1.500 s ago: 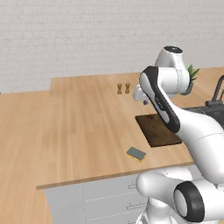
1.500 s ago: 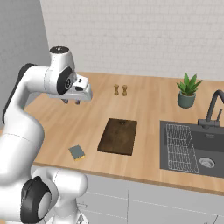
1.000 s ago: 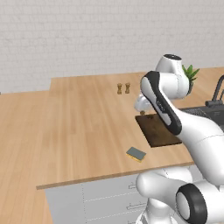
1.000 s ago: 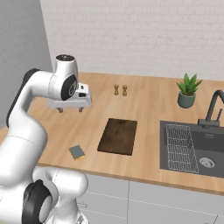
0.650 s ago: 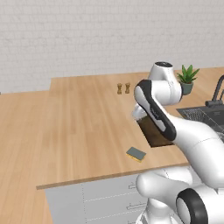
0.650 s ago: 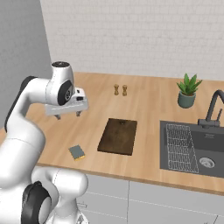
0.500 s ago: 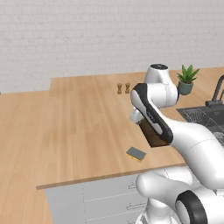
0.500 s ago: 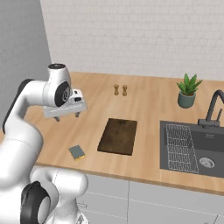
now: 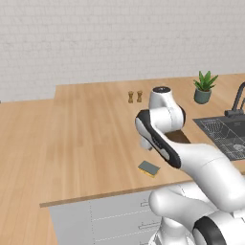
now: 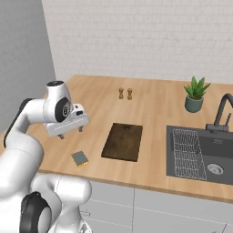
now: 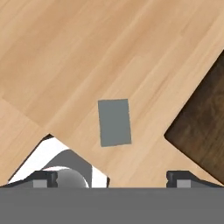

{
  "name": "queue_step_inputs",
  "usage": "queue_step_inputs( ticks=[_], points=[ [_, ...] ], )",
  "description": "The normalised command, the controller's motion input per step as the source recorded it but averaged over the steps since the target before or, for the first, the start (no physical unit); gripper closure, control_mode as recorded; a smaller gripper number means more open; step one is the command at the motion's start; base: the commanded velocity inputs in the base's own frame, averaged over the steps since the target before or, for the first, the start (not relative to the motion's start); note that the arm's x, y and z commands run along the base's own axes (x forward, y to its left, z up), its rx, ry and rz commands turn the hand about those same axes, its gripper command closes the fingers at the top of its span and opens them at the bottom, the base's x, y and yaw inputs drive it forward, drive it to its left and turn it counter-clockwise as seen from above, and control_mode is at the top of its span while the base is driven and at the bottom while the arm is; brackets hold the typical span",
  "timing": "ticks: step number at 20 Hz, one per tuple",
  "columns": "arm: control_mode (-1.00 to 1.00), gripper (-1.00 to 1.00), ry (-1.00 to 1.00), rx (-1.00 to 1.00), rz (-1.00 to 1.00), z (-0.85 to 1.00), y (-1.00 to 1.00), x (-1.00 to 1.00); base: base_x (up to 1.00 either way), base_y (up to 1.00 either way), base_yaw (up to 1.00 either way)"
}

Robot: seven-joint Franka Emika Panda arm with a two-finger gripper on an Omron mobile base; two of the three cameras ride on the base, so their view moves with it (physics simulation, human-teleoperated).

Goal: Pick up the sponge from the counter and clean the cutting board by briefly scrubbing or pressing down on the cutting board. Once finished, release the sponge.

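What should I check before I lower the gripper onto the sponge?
1. Sponge lies flat on the counter, free of anything else: ok.
2. Gripper is open and empty: ok.
3. Gripper is above the sponge: ok; the hand view shows it between the fingertips.
4. Fingers line up with the sponge's sides: ok.
5. Cutting board lies bare, ready for scrubbing: ok.
6. Sponge sits apart from the cutting board, leaving room for the fingers: ok.

I am in a rendered kitchen: wood counter (image 10: pixel 150 102) over drawer fronts (image 9: pixel 110 215), sink (image 10: pixel 200 154) with tap (image 10: pixel 220 113), cutting board (image 10: pixel 123 141), potted plant (image 10: pixel 195 95), white brick wall (image 10: pixel 136 36).
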Motion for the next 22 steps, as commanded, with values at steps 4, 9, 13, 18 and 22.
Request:
queue_step_inputs(
  ticks=[4,9,13,18,22],
  points=[
    [-1.0,-1.0,0.09,0.0,0.11,-0.38,0.0,0.0,0.0,0.0,0.0],
    [-1.0,-1.0,0.02,0.0,0.07,-0.37,0.0,0.0,0.0,0.0,0.0],
    [-1.0,-1.0,0.0,0.0,0.02,-0.44,0.0,0.0,0.0,0.0,0.0],
    [-1.0,-1.0,0.0,0.0,0.0,-0.37,0.0,0.0,0.0,0.0,0.0],
    [-1.0,-1.0,0.0,0.0,0.0,-0.33,0.0,0.09,0.0,0.0,0.0]
  ],
)
